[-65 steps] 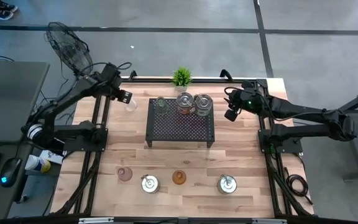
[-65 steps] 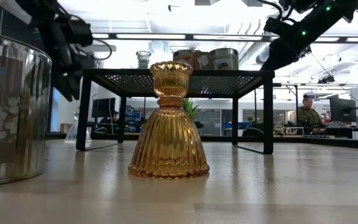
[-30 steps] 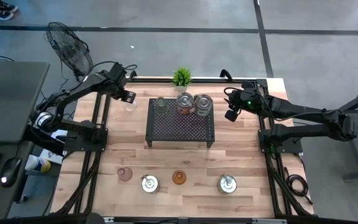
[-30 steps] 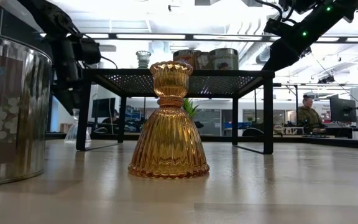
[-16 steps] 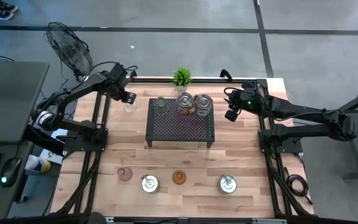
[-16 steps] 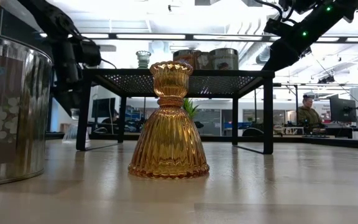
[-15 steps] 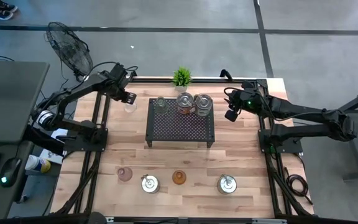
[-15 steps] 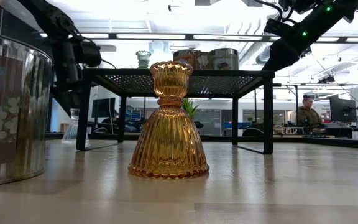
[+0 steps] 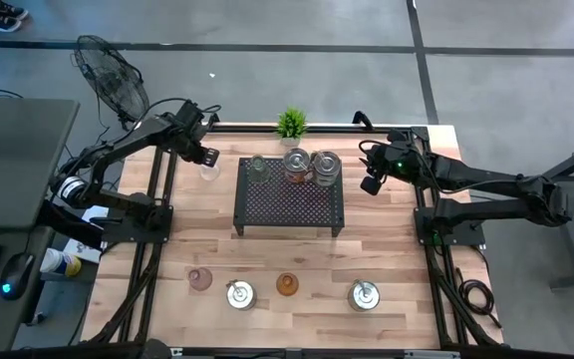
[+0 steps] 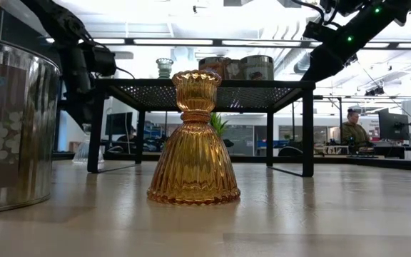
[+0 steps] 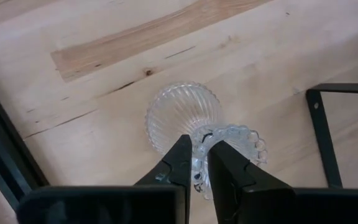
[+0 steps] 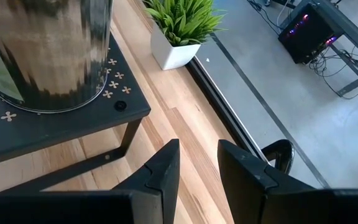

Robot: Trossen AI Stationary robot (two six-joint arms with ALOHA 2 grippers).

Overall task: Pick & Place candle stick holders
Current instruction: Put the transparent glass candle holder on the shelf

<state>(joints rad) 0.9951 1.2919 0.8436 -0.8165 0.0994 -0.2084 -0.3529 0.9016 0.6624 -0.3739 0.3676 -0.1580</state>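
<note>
A clear ribbed glass holder (image 9: 208,171) stands at the table's far left, beside the black rack's left leg; it also shows in the low view (image 10: 88,148). My left gripper (image 9: 206,157) is shut on its cup rim from above. My right gripper (image 9: 371,182) hangs open and empty in the air right of the rack (image 9: 289,199). A greenish holder (image 9: 258,167) and two silver canisters (image 9: 310,166) stand on the rack's far edge. A pink (image 9: 199,279) and an amber (image 9: 286,285) holder and two silver canisters stand in a row near the front edge. My left gripper pinches the beaded rim of the clear holder's cup (image 11: 199,140) between its two fingers, one finger (image 11: 227,165) inside the cup and one (image 11: 178,160) outside. The fingers point down from above. The holder is upright, its ribbed bell base (image 11: 180,113) low at the table.
A small green potted plant (image 9: 290,124) stands at the far edge behind the rack and shows in the right wrist view (image 12: 182,28). In the low view the amber holder (image 10: 193,139) and a silver canister (image 10: 9,121) stand close in front. A person sits in the room beyond.
My left gripper has gone down a little, to the clear holder by the rack's leg, and has kept there for the last half second. My right gripper has kept still.
</note>
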